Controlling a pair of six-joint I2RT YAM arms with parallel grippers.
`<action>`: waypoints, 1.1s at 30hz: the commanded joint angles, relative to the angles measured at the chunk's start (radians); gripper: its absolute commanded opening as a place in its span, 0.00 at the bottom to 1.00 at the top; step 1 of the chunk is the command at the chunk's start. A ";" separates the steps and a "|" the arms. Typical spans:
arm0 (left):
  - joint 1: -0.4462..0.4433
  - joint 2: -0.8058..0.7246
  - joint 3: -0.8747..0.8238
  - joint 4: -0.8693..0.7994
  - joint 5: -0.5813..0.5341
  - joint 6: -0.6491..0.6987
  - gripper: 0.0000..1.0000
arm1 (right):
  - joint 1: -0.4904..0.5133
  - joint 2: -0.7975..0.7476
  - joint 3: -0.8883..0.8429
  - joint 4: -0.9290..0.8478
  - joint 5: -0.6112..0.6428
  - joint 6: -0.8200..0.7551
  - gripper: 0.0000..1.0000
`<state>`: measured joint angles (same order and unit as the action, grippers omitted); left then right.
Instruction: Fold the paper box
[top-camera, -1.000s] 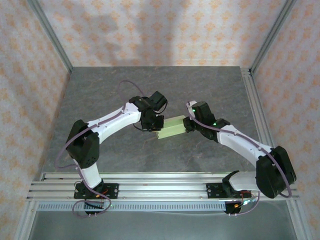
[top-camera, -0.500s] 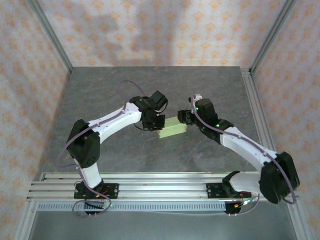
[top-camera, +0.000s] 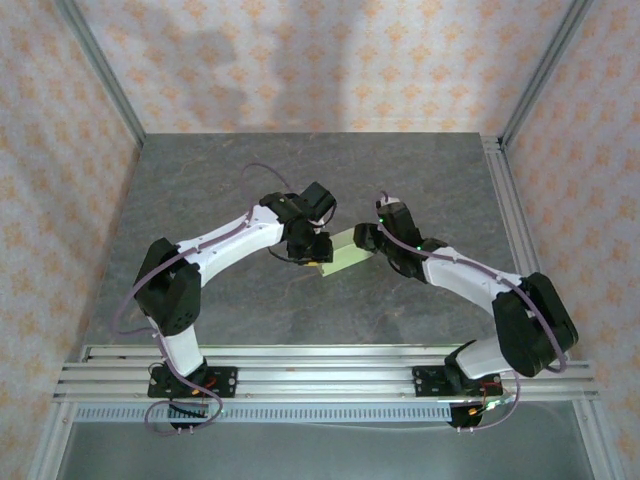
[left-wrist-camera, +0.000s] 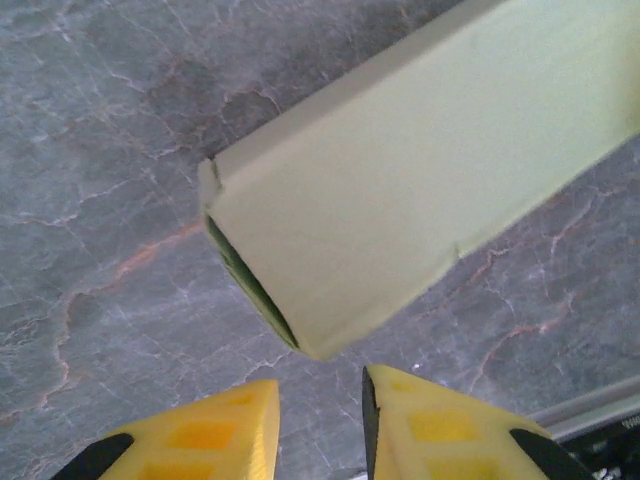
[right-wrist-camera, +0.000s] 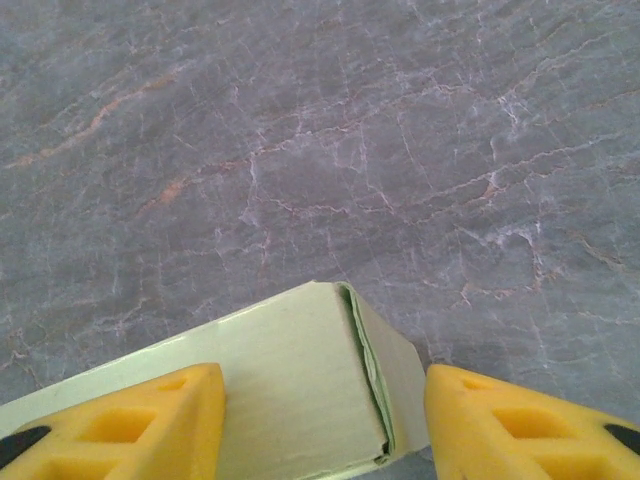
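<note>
The paper box (top-camera: 343, 256) is a small pale yellow-green folded box held up above the grey table between the two arms. In the left wrist view its left end (left-wrist-camera: 400, 190) shows a dark slit along the edge. My left gripper (left-wrist-camera: 320, 385) is open, with bare table between its fingers and the box's corner just beyond the tips. It sits at the box's left end (top-camera: 314, 250). My right gripper (right-wrist-camera: 322, 378) is closed on the right end of the box (right-wrist-camera: 290, 390), where a tucked flap seam shows. The right finger (right-wrist-camera: 520, 420) rests against the box wall.
The grey marbled table (top-camera: 240, 180) stretches behind and to both sides of the box. Patterned walls with metal posts (top-camera: 100, 70) enclose the table. The aluminium rail (top-camera: 320, 375) carrying the arm bases runs along the near edge.
The left gripper, shut at the box's left end a second ago, has opened. The right gripper opened and shifted left over the box's right end, then closed on it; the box turned slightly.
</note>
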<state>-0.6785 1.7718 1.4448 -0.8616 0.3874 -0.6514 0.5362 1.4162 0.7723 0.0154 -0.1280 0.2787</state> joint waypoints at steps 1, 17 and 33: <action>0.009 -0.068 0.002 0.030 0.074 0.033 0.33 | 0.002 0.038 -0.032 -0.040 0.047 0.009 0.54; 0.087 -0.076 -0.088 0.140 -0.021 -0.055 0.59 | 0.002 -0.003 -0.079 -0.026 0.032 0.001 0.53; 0.089 -0.009 -0.228 0.159 -0.035 -0.057 0.34 | -0.003 -0.097 -0.033 -0.003 0.088 0.042 0.64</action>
<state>-0.5938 1.7061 1.2743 -0.6327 0.4282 -0.7074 0.5362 1.3510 0.7143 0.0330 -0.1108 0.2955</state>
